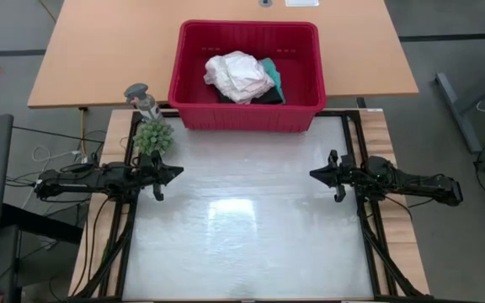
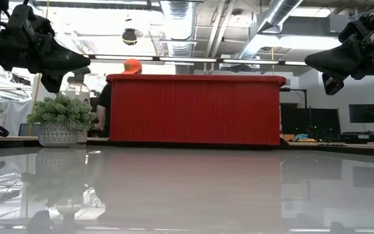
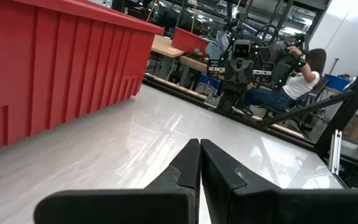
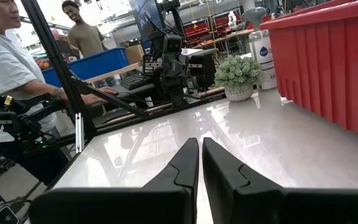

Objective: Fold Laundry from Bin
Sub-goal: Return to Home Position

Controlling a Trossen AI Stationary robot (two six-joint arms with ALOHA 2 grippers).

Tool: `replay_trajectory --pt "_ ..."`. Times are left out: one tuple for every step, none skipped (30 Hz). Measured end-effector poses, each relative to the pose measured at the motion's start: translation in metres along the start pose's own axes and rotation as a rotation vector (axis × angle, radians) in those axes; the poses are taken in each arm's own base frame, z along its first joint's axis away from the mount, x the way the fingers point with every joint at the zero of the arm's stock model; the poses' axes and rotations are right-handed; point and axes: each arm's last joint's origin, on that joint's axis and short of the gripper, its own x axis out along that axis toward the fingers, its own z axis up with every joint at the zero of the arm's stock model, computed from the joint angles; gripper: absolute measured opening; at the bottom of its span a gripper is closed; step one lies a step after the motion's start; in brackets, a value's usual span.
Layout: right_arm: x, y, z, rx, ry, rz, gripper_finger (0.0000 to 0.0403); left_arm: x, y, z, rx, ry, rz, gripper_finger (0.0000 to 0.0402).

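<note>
Laundry (image 1: pixel 241 76) in bin (image 1: pixel 247 120); left gripper (image 1: pixel 178 172) apart

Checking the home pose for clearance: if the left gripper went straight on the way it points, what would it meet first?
The left gripper aims across the table at the right gripper, likely the first contact; the bin sits off to one side.

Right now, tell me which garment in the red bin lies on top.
The crumpled white garment, uppermost in the bin; the teal piece peeks out beside it and the black garment lies beneath.
</note>
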Motion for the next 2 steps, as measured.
replay_trajectory --pt "0.0 0.0 0.0 0.0 0.0 0.0 0.0049 0.0 0.0 0.0 0.0 0.0 0.0 0.0" --pt "0.0 0.0 0.0 0.0 0.0 0.0 0.0049 0.0 0.0 0.0 0.0 0.0 0.0 0.0"
